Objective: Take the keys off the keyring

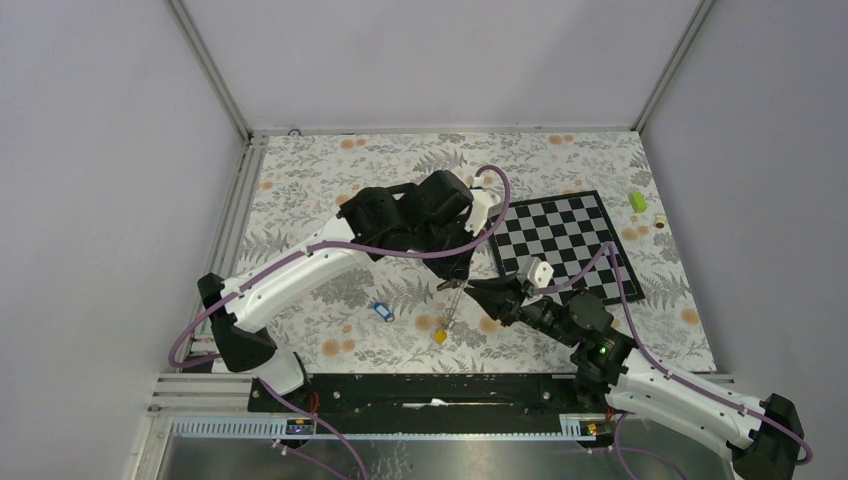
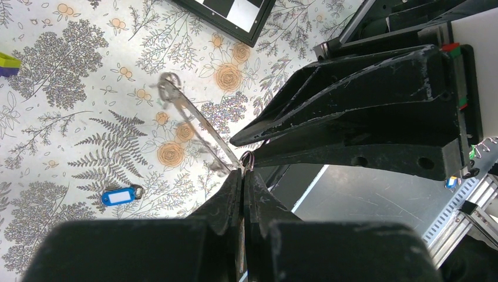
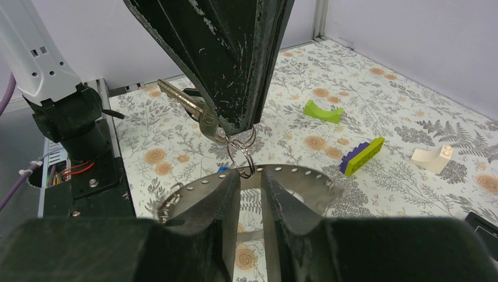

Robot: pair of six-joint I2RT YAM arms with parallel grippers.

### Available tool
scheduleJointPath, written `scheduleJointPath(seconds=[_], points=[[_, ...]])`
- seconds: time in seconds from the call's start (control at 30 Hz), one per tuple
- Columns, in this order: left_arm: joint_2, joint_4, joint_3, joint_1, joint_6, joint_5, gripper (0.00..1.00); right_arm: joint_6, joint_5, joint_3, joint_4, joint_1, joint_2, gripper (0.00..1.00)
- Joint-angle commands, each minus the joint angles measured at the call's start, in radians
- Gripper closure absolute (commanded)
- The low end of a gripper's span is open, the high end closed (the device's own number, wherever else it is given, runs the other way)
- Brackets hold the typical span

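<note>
The keyring (image 1: 450, 305) hangs in the air between both grippers, edge-on from above. It is a flat silvery band with holes in the right wrist view (image 3: 305, 176) and a thin strip in the left wrist view (image 2: 194, 120). My left gripper (image 2: 242, 175) is shut on a silver key (image 3: 187, 101). A small split ring (image 3: 242, 158) links this key to the hoop. My right gripper (image 3: 251, 179) has its jaws a narrow gap apart at the hoop's rim. A yellow tag (image 1: 440, 336) hangs under the hoop. A blue-tagged key (image 1: 379, 310) lies loose on the cloth.
The chessboard (image 1: 560, 245) lies right of the grippers. A lime-green block (image 1: 637, 201) sits at the far right, and another (image 3: 323, 111) is in the right wrist view. A yellow-green and purple stick (image 3: 360, 156) and a white block (image 3: 433, 158) lie on the cloth. A metal rail (image 1: 420, 390) runs along the near edge.
</note>
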Motion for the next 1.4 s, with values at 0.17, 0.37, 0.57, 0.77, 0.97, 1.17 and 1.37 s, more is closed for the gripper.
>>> scheduleJointPath(seconds=[0.17, 0.37, 0.57, 0.77, 0.97, 1.17, 1.37], points=[[-0.043, 0.056, 0.007, -0.002, -0.001, 0.026, 1.0, 0.0, -0.059, 0.023, 0.07, 0.004, -0.017, 0.71], [-0.038, 0.055, 0.007, -0.002, 0.001, 0.032, 1.0, 0.002, -0.073, 0.023, 0.077, 0.004, -0.016, 0.72], [-0.035, 0.055, 0.009, -0.002, 0.0, 0.037, 1.0, -0.005, -0.075, 0.024, 0.075, 0.004, -0.011, 0.77], [-0.035, 0.056, 0.006, -0.002, -0.001, 0.041, 1.0, -0.011, -0.081, 0.026, 0.078, 0.004, -0.007, 0.84], [-0.035, 0.055, 0.009, -0.003, -0.002, 0.045, 1.0, -0.024, -0.064, 0.029, 0.089, 0.003, -0.005, 0.99], [-0.051, 0.087, -0.01, -0.002, -0.012, 0.043, 1.0, -0.035, -0.063, 0.056, 0.092, 0.003, -0.014, 1.0], [-0.117, 0.195, -0.077, -0.002, -0.023, -0.019, 1.0, -0.121, -0.076, 0.136, 0.004, 0.002, -0.031, 1.0]])
